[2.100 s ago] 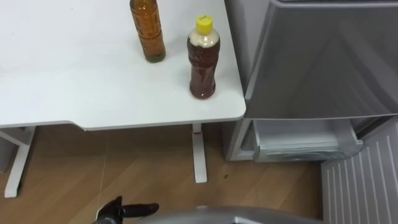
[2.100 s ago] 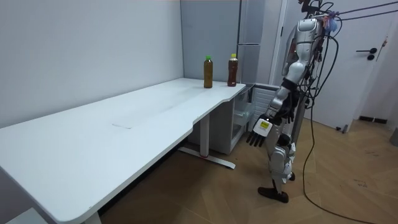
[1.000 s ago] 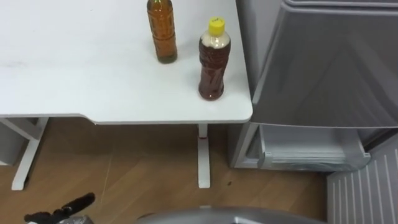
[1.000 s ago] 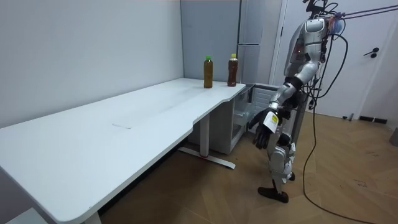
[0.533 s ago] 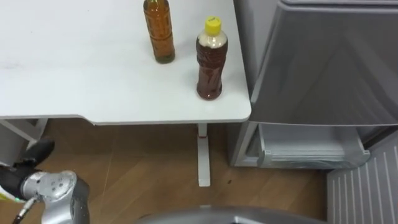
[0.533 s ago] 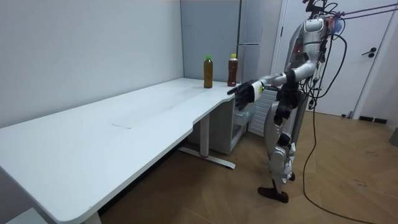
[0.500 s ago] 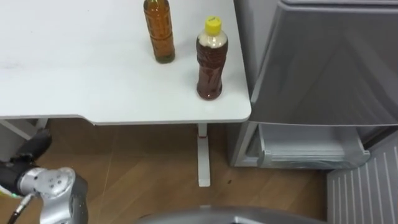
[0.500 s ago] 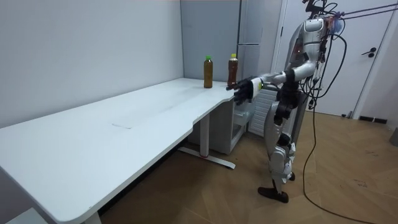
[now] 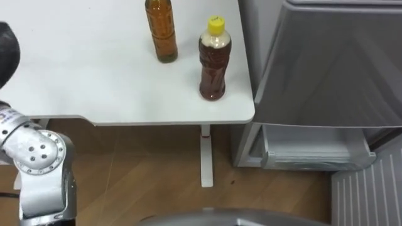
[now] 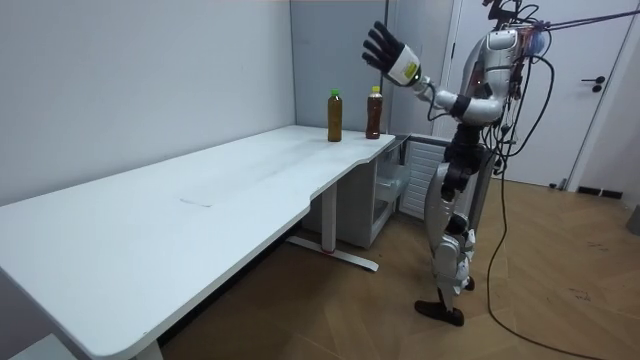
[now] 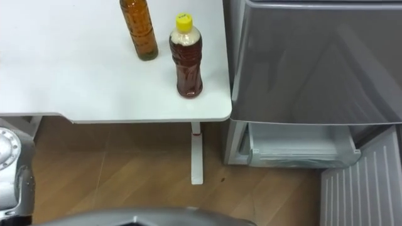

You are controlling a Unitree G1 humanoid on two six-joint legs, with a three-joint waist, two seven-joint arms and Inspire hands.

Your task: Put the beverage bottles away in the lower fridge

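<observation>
Far left: left hand (image 10: 385,47) held up at about head height, fingers straight and spread, palm empty, touching nothing, well above both drinks.

Left to centre: white bench (image 9: 88,81), long, with a rounded near corner beside the fridge. Rests on a white leg (image 9: 206,157) over a wooden floor (image 9: 144,176).

Centre left: amber bottle (image 9: 161,34), upright on the bench, set back from the near edge. Filled with clear brown drink. Green cap seen in the room view, cut off by the top edge in the eye views.

Centre: yellow-capped bottle (image 9: 212,59), upright on the bench, filled with darker brown drink. Stands to the right of the amber bottle and nearer the front edge, close to the corner next to the fridge. Near the amber bottle but not touching it.

Right: grey fridge (image 9: 326,63), just beside the bench's end, its upper door closed. Below that door, lower compartment open, with a pale drawer (image 9: 314,154) showing inside and no drink in it. At the lower right corner, a ribbed white panel (image 9: 367,188) beside the drawer; cannot tell from here whether it belongs to the lower door.

Room view: robot upright on the wooden floor, before the bench's end and the fridge, facing the room view's left, with the lifted arm stretched toward the drinks.
</observation>
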